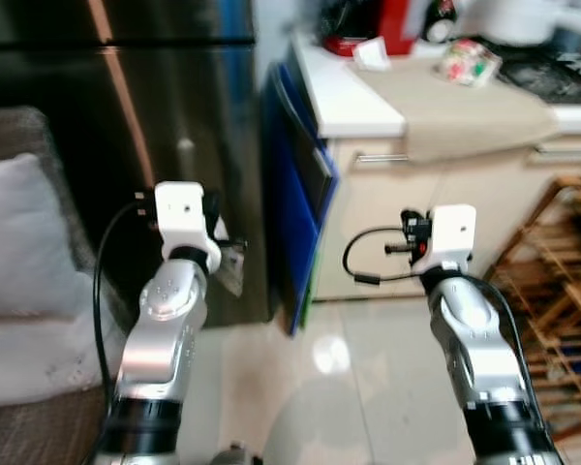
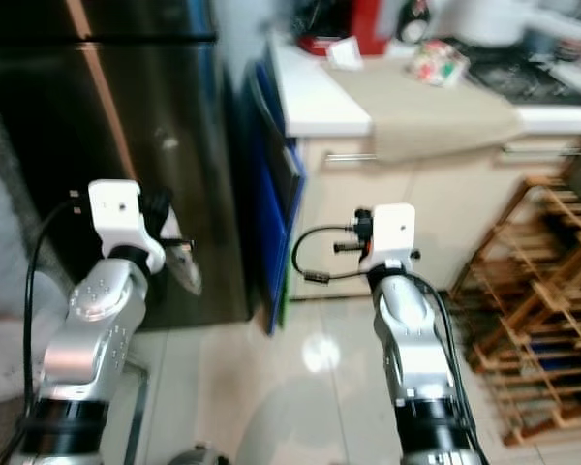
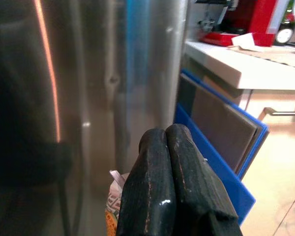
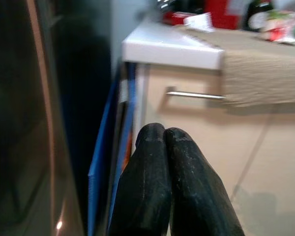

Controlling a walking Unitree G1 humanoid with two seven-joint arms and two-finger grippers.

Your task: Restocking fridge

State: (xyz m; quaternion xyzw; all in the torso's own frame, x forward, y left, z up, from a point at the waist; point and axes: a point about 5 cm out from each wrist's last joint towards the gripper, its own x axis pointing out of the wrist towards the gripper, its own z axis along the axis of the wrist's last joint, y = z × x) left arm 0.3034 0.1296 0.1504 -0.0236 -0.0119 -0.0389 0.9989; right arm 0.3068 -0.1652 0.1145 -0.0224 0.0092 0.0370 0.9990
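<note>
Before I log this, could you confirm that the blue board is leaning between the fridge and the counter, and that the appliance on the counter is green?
The colour is wrong: the appliance on the counter is red, as the left wrist view shows. The blue board does lean between the fridge and the counter.

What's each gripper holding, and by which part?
Left gripper is shut on a small packet, pinched at its top edge. Right gripper is shut, holding nothing.

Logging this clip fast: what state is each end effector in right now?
Left end effector: closed, pinching a small packet in front of the fridge.
Right end effector: closed, empty.
</note>
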